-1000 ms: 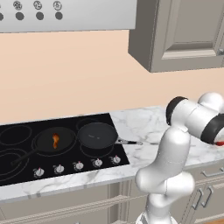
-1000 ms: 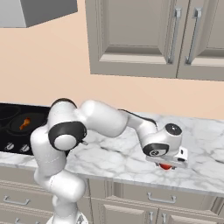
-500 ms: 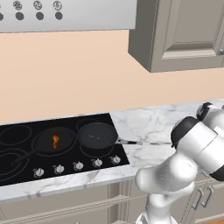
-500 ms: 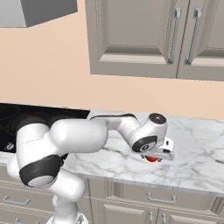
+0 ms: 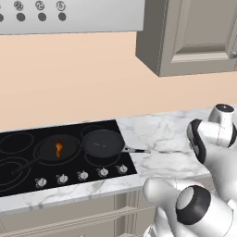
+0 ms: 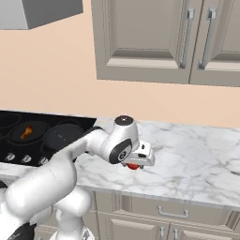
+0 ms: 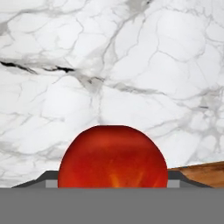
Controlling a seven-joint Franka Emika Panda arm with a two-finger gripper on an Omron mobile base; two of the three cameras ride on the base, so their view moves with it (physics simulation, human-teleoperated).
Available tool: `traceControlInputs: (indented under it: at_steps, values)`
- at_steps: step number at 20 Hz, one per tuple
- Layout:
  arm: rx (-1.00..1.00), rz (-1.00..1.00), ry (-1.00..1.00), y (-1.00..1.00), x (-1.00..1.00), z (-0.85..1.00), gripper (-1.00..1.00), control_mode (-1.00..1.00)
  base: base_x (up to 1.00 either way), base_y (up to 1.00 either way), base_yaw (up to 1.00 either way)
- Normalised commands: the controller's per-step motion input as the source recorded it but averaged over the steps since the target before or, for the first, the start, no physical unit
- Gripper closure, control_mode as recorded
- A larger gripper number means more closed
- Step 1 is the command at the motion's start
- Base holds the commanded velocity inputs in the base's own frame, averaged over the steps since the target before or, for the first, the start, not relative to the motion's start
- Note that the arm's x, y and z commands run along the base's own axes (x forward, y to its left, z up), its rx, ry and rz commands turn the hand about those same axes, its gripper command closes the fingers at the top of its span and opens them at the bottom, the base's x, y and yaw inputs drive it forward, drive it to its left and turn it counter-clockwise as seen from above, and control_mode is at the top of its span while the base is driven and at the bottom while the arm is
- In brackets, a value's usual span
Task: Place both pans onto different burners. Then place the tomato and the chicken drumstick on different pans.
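Two black pans sit on burners of the cooktop point(image 5: 18, 183). The left pan point(image 5: 46, 150) point(image 6: 38, 127) holds the orange-brown chicken drumstick point(image 5: 59, 149) point(image 6: 26, 132). Beside it, the right pan point(image 5: 102, 142) point(image 6: 63, 136) is empty, its handle pointing right over the counter. My gripper point(image 6: 136, 161) point(image 7: 113, 180) hangs over the marble counter right of the cooktop and is shut on the red tomato point(image 6: 133, 166) point(image 7: 113, 157). In the hand view the tomato sits between the fingertips point(image 7: 43, 178), above the marble.
Silver knobs point(image 5: 82, 175) line the cooktop's front edge. Free burner rings point(image 5: 14, 141) lie at the far left. Wall cabinets point(image 6: 154, 37) and a range hood point(image 5: 69, 14) hang above. A brown wooden edge point(image 7: 201, 171) shows low right in the hand view.
The arm has swung left, carrying the tomato across the counter toward the cooktop. The pans and drumstick have stayed in place.
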Motion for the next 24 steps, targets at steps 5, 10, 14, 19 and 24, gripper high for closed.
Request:
traceControlInputs:
  at_steps: [5, 10, 14, 19, 24]
  values:
    - [0.0, 0.0, 0.04, 0.87, -0.09, 0.46, 1.0, -1.0, 0.0, 0.0, 0.0]
    - [0.03, 0.0, 0.04, 0.79, 0.0, 0.55, 1.0, -1.0, 0.0, 0.0, 0.0]
    - [0.03, 0.0, 0.02, 0.78, 0.0, 0.52, 1.0, -1.0, 0.0, 0.0, 0.0]
    - [0.08, 0.0, 0.04, 0.86, 0.0, 0.33, 1.0, -1.0, 0.0, 0.0, 0.0]
    - [0.12, 0.02, 0.08, 0.9, 0.11, 0.3, 1.0, -1.0, 0.0, 0.0, 0.0]
